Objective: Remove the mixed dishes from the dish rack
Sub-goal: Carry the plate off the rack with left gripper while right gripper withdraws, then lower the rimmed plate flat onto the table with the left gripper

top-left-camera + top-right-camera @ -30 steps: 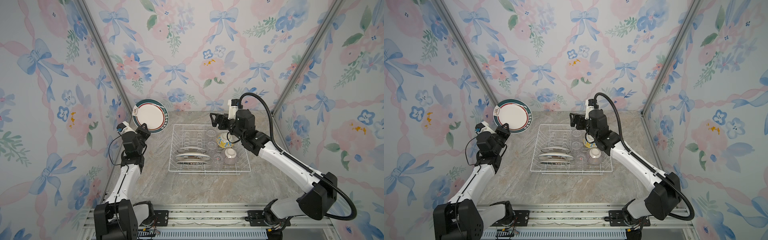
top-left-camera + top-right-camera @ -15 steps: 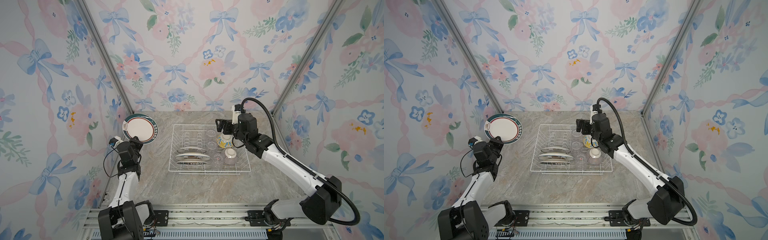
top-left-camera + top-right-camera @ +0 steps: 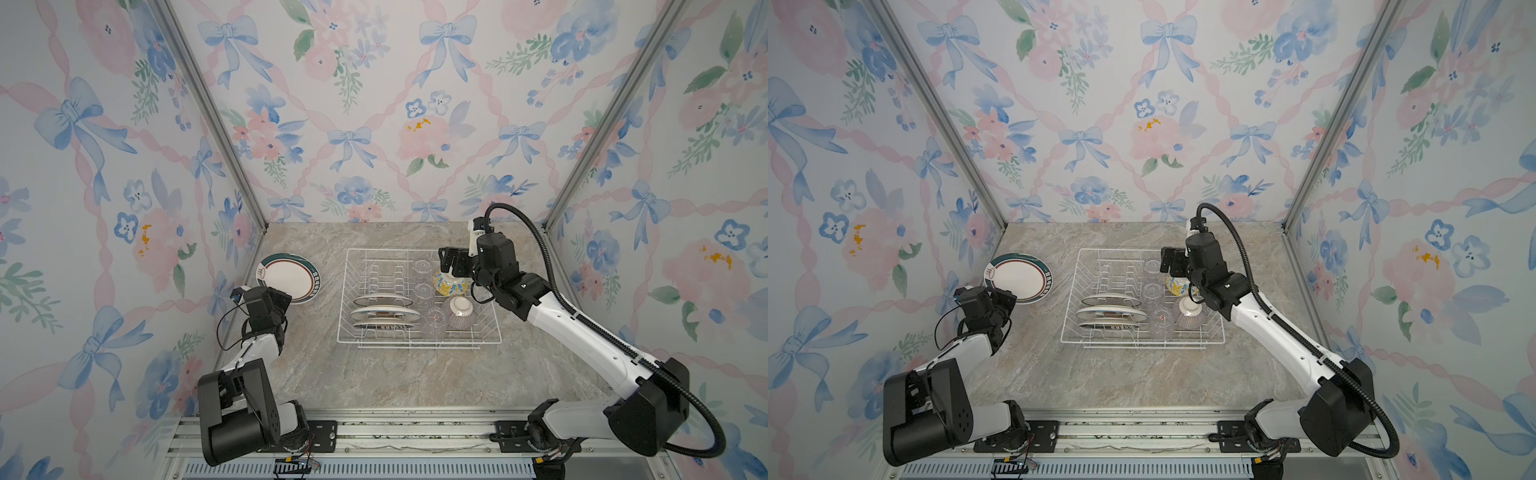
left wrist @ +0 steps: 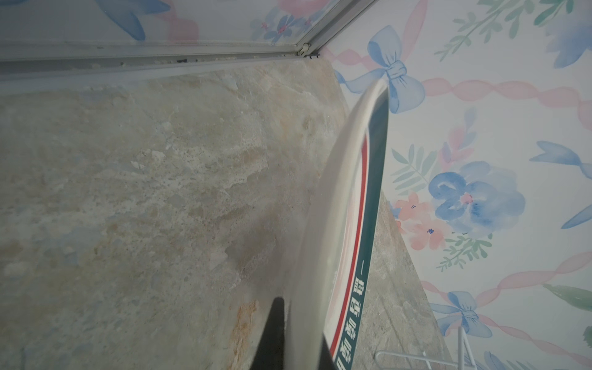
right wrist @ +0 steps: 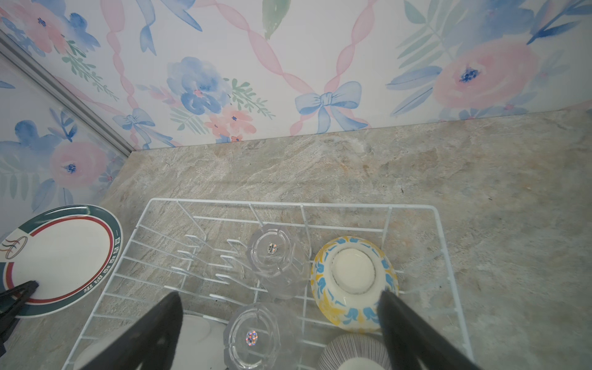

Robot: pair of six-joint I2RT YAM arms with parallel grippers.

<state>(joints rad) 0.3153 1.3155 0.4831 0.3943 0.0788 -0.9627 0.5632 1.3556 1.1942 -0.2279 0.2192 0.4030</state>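
The white wire dish rack (image 3: 419,343) (image 3: 1142,345) holds three upright plates (image 3: 382,311), three clear glasses (image 3: 424,289), a yellow-blue bowl (image 3: 451,284) and a grey-striped bowl (image 3: 459,309), both bowls upside down. My left gripper (image 3: 286,293) (image 4: 301,336) is shut on the rim of a fourth plate (image 3: 286,279) (image 4: 346,224). That plate sits low and tilted over the table, left of the rack. My right gripper (image 3: 451,259) (image 5: 278,294) hangs open above the rack's far right part. Its fingers are well above the glasses and the yellow-blue bowl (image 5: 352,275), with nothing between them.
Floral walls close in the marble table (image 3: 395,374) on three sides. The left wall stands right beside the held plate. Bare marble lies behind the rack (image 5: 320,166) and in front of it.
The left arm has brought the plate down from high near the wall to low over the table. The right gripper has moved right and down over the glasses and yellow-blue bowl.
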